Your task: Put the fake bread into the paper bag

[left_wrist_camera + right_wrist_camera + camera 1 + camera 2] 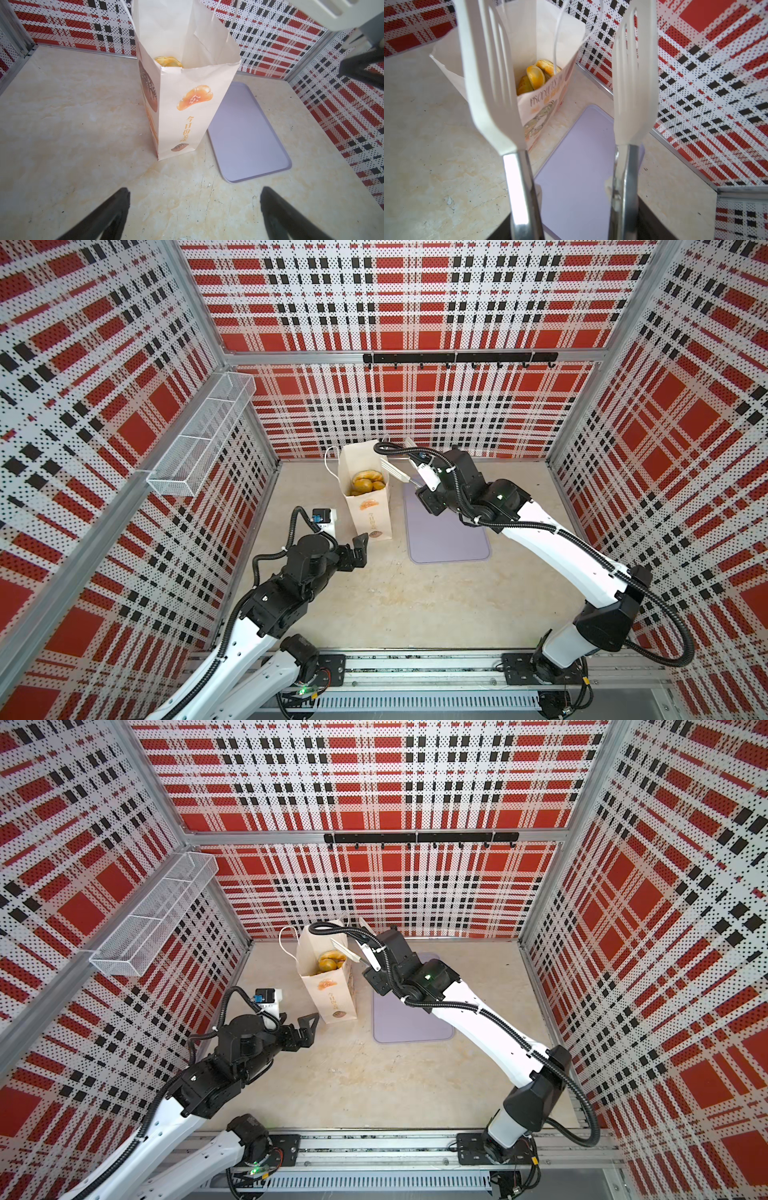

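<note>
In both top views the left arm (245,639) climbs from its base at 7 o'clock and bends toward 1 o'clock. The left gripper (359,546) hangs well above the table and points to 2 o'clock, its jaws spread wide. The right arm (561,549) rises from 5 o'clock and leans toward 10 o'clock, wrist held high. The right gripper (423,485) clamps the handles of the tongs (488,93), whose blades stand apart.
</note>
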